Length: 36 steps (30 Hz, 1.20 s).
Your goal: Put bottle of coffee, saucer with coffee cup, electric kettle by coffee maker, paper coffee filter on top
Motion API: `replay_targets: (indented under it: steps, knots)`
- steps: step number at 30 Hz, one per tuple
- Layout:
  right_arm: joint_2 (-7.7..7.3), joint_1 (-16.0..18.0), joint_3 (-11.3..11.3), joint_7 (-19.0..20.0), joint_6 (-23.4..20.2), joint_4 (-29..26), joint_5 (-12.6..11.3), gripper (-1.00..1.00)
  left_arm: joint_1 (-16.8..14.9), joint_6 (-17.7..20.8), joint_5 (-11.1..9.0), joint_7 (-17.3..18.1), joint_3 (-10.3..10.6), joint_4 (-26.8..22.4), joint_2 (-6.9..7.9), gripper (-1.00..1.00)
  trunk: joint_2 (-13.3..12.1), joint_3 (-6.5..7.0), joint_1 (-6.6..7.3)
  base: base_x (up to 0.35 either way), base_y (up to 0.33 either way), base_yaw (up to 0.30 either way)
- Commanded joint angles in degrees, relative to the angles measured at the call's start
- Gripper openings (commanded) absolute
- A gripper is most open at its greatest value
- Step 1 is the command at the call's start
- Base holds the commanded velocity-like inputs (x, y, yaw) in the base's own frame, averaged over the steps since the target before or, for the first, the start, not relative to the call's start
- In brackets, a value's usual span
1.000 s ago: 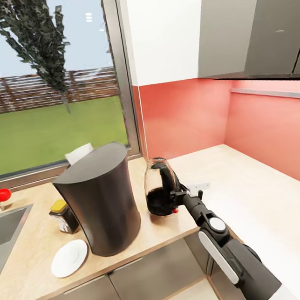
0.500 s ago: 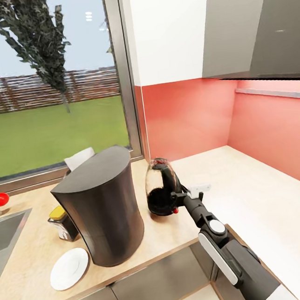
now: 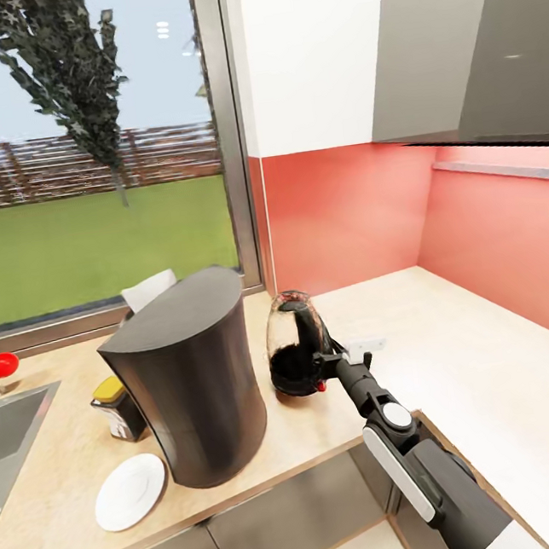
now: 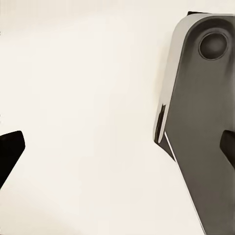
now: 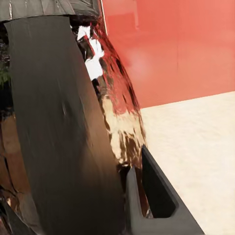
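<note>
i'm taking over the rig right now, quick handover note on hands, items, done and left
Right hand: at the electric kettle's handle; the grip looks closed on it, but I cannot confirm. Left hand: fingers apart in its wrist view, holding nothing.
Items: coffee maker on the countertop; kettle standing just right of it; saucer and bottle of coffee to its left; a white paper-like item sits behind it, likely the filter.
Done: bottle, saucer and kettle are beside the maker.
Left: release the kettle, filter on top of the maker, cup on the saucer.

Kitchen: countertop (image 3: 455,347), sink (image 3: 6,428), cabinets (image 3: 468,36).
</note>
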State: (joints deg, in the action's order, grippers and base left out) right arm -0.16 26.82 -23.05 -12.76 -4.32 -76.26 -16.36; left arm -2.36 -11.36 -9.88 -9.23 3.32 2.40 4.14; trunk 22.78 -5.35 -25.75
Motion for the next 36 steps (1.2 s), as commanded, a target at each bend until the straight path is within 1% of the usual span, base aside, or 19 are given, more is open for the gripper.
replay_targets:
  steps: [1, 13, 14, 18, 36]
  knots:
    - [-0.02, 0.1, -0.1, -0.4, -0.2, -0.1, -0.2, -1.0, -0.1, -0.4, -0.5, 0.0, 0.4, 0.2, -0.01, 1.0, 0.1, -0.12, -0.03, 0.0, 0.152, 0.0]
    - [-0.02, 0.1, -0.1, -0.4, -0.2, -0.1, -0.2, -1.0, -0.1, -0.4, -0.5, 0.0, 0.4, 0.2, -0.01, 1.0, 0.1, -0.12, -0.03, 0.0, 0.025, 0.0]
    - [-0.02, 0.1, -0.1, -0.4, -0.2, -0.1, -0.2, 1.0, -0.1, -0.4, -0.5, 0.0, 0.4, 0.2, -0.01, 1.0, 0.1, -0.12, -0.03, 0.0, 0.0, 0.0]
    - [-0.02, 0.1, -0.2, -0.4, -0.1, 0.7, -0.2, 1.0, -0.1, -0.4, -0.5, 0.0, 0.4, 0.2, -0.01, 1.0, 0.1, -0.12, -0.03, 0.0, 0.0, 0.0]
    - [-0.02, 0.1, -0.1, -0.4, -0.1, 0.8, -0.3, 1.0, -0.1, -0.4, -0.5, 0.0, 0.4, 0.2, -0.01, 1.0, 0.1, -0.12, -0.03, -0.001, 0.0, 0.0]
